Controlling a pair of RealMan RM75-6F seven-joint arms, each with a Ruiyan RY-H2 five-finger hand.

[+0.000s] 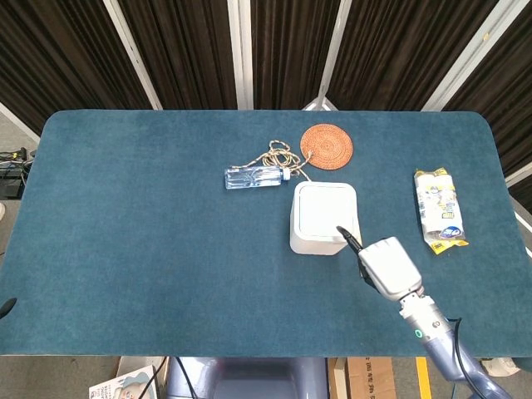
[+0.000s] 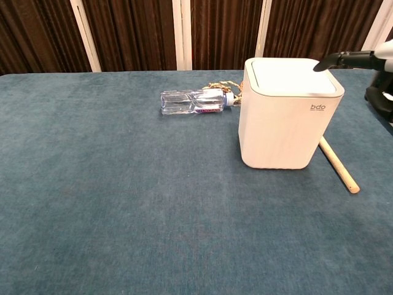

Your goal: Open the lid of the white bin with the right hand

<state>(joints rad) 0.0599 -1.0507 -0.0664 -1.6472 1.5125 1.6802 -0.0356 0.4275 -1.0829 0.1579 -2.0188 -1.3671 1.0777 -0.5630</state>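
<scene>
The white bin stands right of the table's middle with its lid down flat. My right hand is just in front of and to the right of it and holds nothing. One dark finger stretches out over the lid's front right corner, close above it; contact cannot be judged. In the chest view the right hand enters from the right edge. Of my left hand only a dark sliver shows at the left edge of the head view.
A clear plastic bottle lies left of and behind the bin, with a coil of rope and a round woven coaster behind. A wooden stick lies by the bin's right side. A snack packet lies far right.
</scene>
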